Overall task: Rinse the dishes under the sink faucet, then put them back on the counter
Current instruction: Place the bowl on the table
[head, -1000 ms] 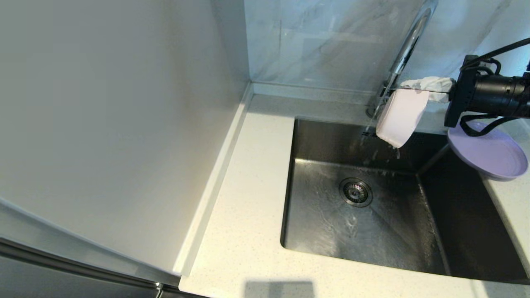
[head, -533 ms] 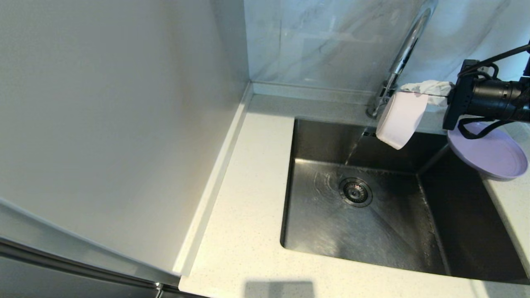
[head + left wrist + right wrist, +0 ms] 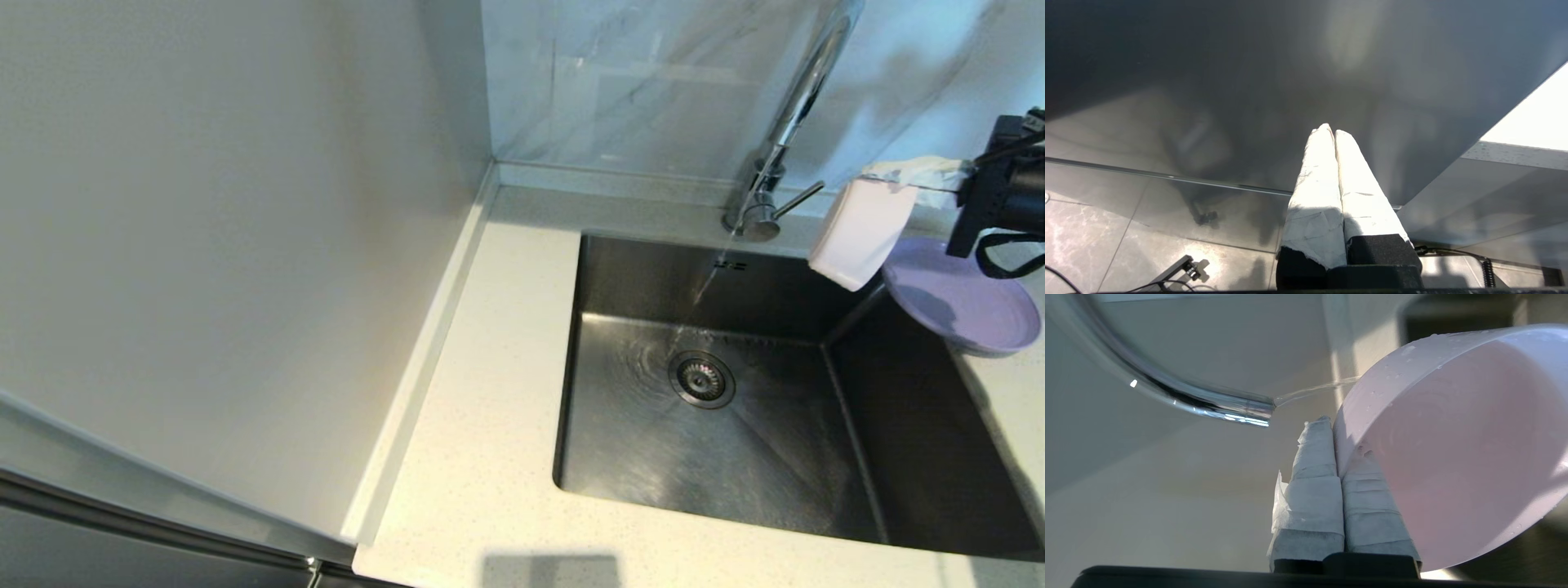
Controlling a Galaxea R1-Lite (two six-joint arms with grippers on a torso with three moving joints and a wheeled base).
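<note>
Looking across your head view, the counter [image 3: 482, 457] fills the lower middle, wrapping the steel sink [image 3: 735, 457] at centre right. At the upper right the sink faucet [image 3: 796, 106] runs a thin stream into the basin. Your purple plate [image 3: 967, 306] sits at the right edge on the sink's corner. Beside it, the pink bowl [image 3: 857, 233] hangs tilted, its wall clamped between the right gripper [image 3: 1336, 428] fingers. Your left gripper [image 3: 1333, 132] is parked, fingers pressed together, empty.
</note>
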